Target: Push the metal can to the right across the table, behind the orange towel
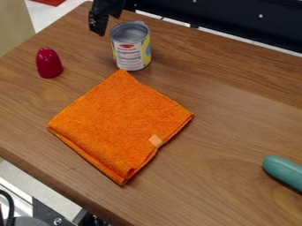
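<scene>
Four objects on a brown wooden table (236, 132), a black gripper (101, 21) near a can.
The metal can (131, 50) stands upright at upper left of the frame, just right of and below the gripper, whose open or closed state I cannot tell; an orange cloth (121, 123) lies left of centre; a dark red object (49, 63) is at upper left; a teal object (284, 171) is at lower right.
</scene>
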